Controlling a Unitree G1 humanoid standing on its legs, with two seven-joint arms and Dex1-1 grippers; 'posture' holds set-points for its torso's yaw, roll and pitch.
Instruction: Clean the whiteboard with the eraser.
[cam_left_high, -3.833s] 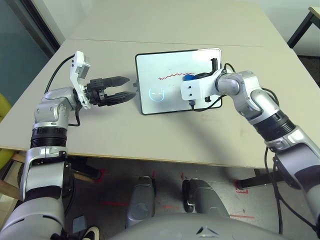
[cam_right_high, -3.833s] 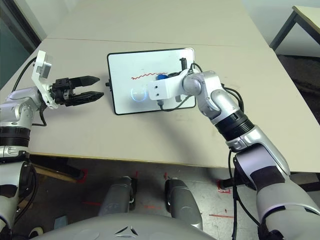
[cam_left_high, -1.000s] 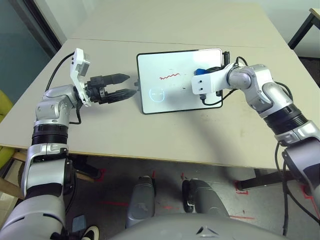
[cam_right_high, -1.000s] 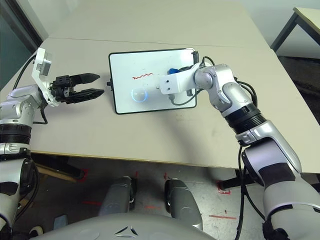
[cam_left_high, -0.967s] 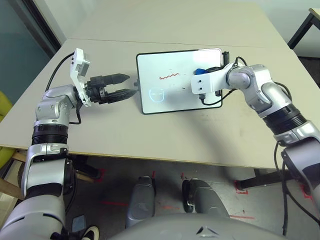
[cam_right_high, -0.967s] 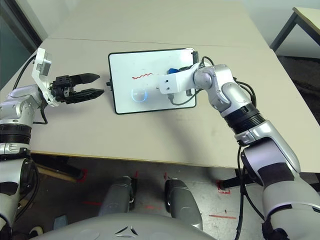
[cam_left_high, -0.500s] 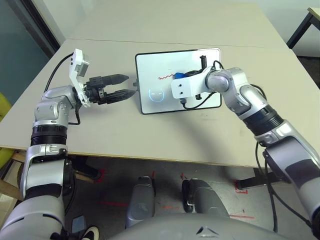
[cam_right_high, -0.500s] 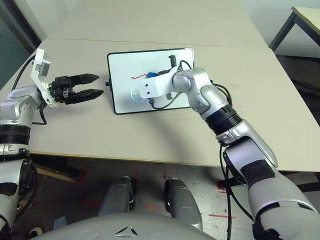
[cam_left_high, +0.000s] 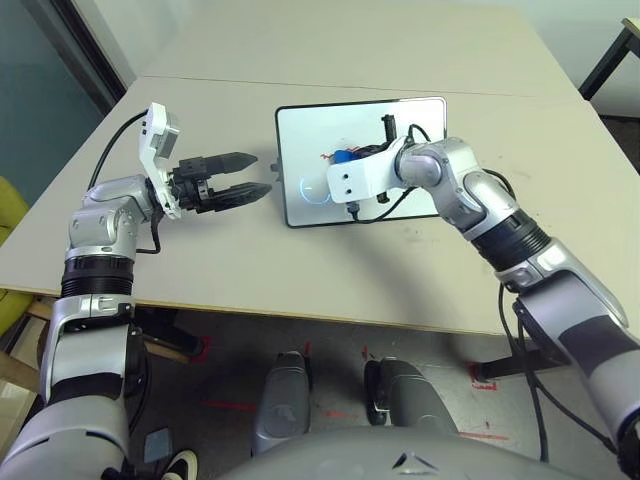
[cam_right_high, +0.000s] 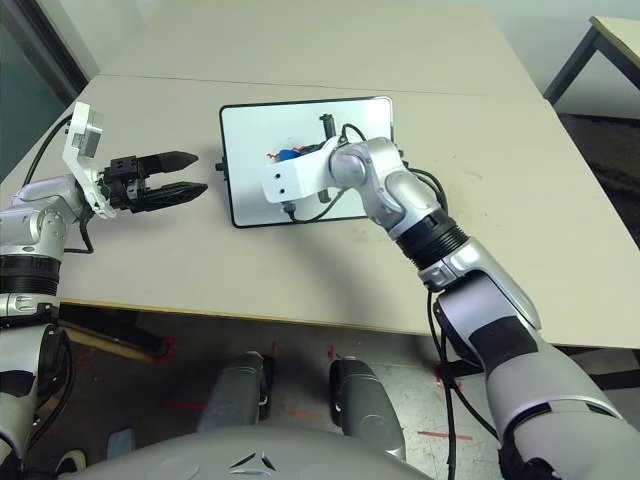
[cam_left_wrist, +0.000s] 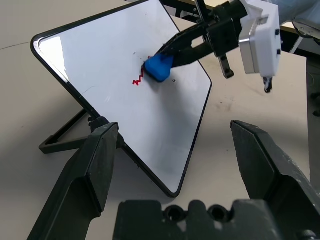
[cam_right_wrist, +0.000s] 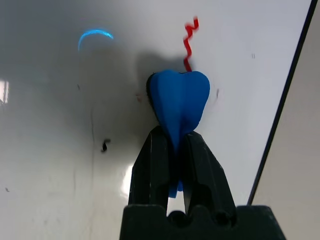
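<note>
My right gripper (cam_right_wrist: 176, 150), clamped on the eraser (cam_right_wrist: 180, 100), swept left across the whiteboard (cam_left_high: 420, 120); red squiggle (cam_right_wrist: 189, 42) now shorter, a stub left; left gripper (cam_left_high: 245, 175) open beside it

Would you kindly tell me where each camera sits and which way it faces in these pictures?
Left eye and right eye views: on the head, looking forward and down at the table; both silver forearms show.
Left wrist view: on the left arm, looking along the open left gripper at the propped whiteboard.
Right wrist view: on the right arm, looking along the right gripper, shut on the eraser, at the board face.
Shared: the wrist views both show the eraser at the red squiggle.
</note>
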